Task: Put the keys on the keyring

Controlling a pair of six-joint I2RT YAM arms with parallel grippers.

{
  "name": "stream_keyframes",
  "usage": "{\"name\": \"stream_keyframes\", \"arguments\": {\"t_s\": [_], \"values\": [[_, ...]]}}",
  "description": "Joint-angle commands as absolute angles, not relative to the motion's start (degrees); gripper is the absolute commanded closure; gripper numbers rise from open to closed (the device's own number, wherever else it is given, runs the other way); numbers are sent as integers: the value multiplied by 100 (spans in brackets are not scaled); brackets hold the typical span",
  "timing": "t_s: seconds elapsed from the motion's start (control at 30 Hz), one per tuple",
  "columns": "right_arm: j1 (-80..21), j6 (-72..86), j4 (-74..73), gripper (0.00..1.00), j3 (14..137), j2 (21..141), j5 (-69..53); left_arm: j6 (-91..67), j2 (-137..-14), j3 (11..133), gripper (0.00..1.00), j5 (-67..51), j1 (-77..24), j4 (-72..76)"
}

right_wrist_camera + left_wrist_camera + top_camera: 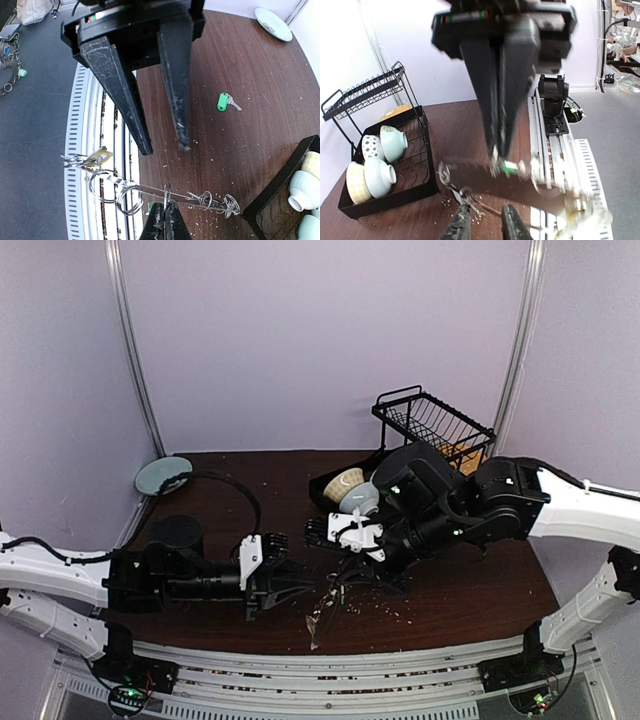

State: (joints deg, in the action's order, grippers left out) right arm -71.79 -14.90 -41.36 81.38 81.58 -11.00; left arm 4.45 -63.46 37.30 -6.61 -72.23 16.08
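The keyring is a thin wire hanging low over the brown table near its front edge, with small rings and coils threaded along it. My right gripper is shut on a small ring that the wire passes through, and a green tag shows at its tips. A yellow-headed key and silver keys hang at the wire's outer end. Another green key lies loose on the table. My left gripper faces the right one, its fingers apart and clear of the keys.
A black rack holding several bowls stands behind the work spot, and a wire dish rack is at the back right. A pale plate lies at the back left. Crumbs litter the table. The metal rail runs along the front edge.
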Motion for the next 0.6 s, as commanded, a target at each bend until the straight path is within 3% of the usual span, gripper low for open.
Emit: {"name": "stream_keyframes", "arguments": {"t_s": [0.0, 0.23, 0.57], "values": [[-7225, -1513, -3716, 100, 8045, 7831, -1167, 409, -5920, 3227, 73, -679, -7251, 2757], [-7225, -1512, -3674, 100, 8060, 7823, -1204, 461, -6295, 3656, 65, -854, -7251, 2503], [-7225, -1512, -3672, 100, 8042, 7803, -1206, 614, -6782, 4225, 81, -945, -7251, 2113]]}}
